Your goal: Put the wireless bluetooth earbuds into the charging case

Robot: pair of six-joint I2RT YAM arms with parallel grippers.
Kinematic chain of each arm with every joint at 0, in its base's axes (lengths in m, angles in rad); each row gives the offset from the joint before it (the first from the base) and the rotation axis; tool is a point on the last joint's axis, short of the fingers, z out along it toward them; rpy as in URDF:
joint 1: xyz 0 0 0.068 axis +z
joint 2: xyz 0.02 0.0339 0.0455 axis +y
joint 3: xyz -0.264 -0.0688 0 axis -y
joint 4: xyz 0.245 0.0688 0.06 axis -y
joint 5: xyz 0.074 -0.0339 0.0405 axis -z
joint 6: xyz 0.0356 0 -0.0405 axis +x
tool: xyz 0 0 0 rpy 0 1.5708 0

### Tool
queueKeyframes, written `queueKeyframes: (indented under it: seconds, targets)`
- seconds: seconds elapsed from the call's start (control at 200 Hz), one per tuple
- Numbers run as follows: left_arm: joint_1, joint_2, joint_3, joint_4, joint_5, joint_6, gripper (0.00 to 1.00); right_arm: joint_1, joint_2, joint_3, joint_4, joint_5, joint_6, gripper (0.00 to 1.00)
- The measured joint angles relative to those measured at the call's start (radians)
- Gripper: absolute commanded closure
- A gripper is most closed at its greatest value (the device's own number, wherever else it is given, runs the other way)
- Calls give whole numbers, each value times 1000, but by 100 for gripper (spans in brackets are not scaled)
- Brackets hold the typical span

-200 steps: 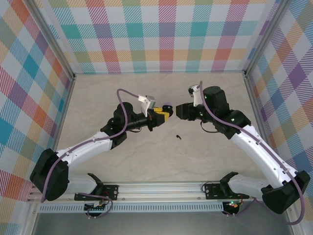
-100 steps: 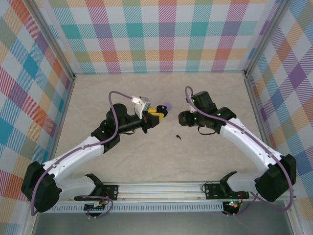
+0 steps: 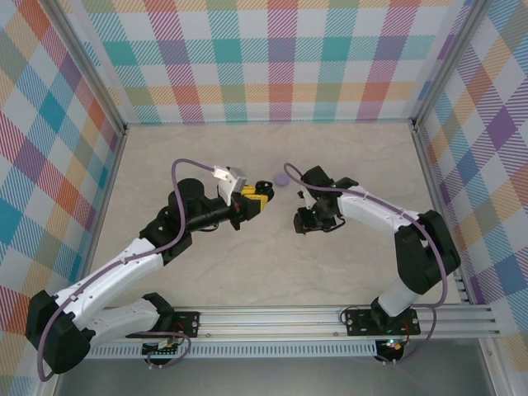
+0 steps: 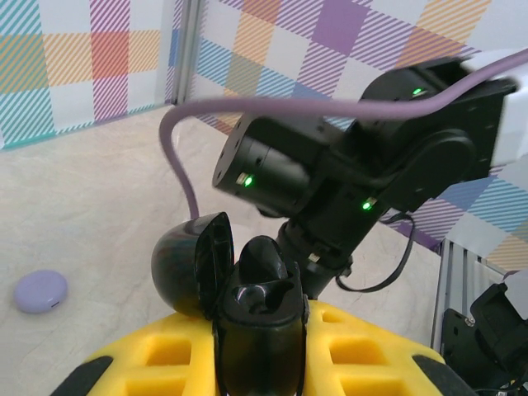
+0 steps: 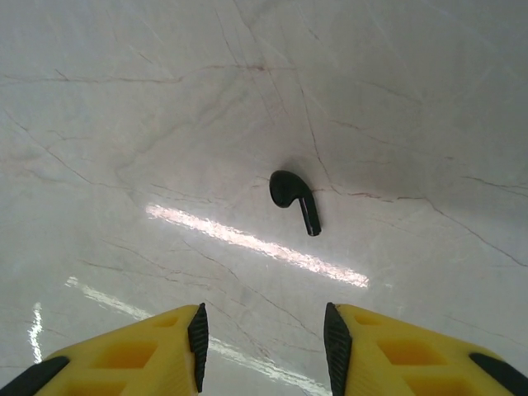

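R gripper [image 5: 264,338] over black earbud [image 5: 293,198]: pick step.
Jaws part-open, empty; bud lies on table [image 5: 124,124], centre of wrist frame. L gripper [image 4: 260,346] clamps open black case [image 4: 257,301]. Next: drop, straddle bud, pinch gently.

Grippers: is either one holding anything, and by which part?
The left gripper holds the open black charging case by its base; the right gripper holds nothing.
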Motion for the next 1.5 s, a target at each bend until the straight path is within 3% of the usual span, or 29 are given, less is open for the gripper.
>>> queueKeyframes:
  seconds: [0.845,1.285,1.5]
  targets:
    - [0,-8,0,-3,-1,0,94,13,299,174,-19,77,-29,66]
    - [0,-8,0,-3,-1,0,94,31,336,227,-76,164,-19,75]
    - [0,-8,0,-3,-1,0,94,33,345,244,-95,180,5,76]
